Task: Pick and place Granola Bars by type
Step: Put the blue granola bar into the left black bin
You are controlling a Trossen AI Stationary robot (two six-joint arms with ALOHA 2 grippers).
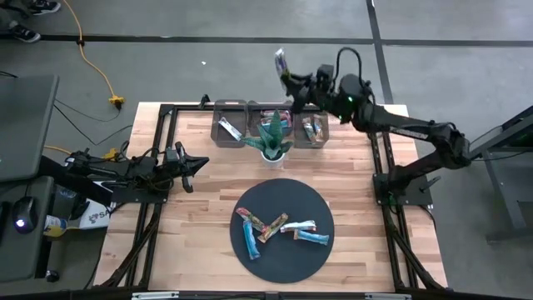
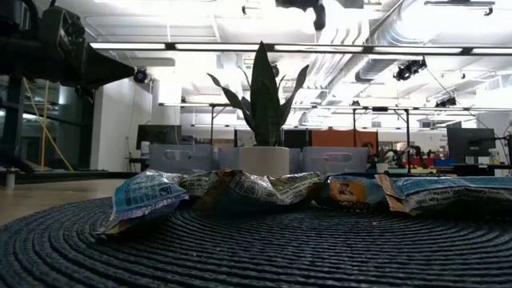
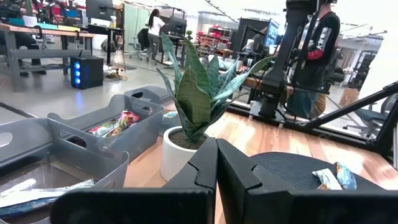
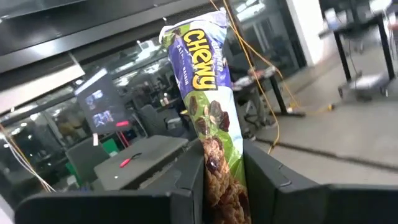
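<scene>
Above the desk's [image 1: 350,192] rear bins [image 1: 311,129], our right pincer [image 1: 287,77] grips a green Chewy bar [image 4: 208,112] — next, we lower it into the matching bin.

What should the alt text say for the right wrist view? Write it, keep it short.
The right gripper pinches a green-wrapped "Chewy" granola bar between its two dark fingers, the bar sticking up past them. Behind it lies a blurred room with desks, screens and a hanging yellow cable.

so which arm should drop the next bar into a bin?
Right. Its gripper already holds a green Chewy bar above the gray bins; the left gripper sits shut and empty at the table's left.
</scene>
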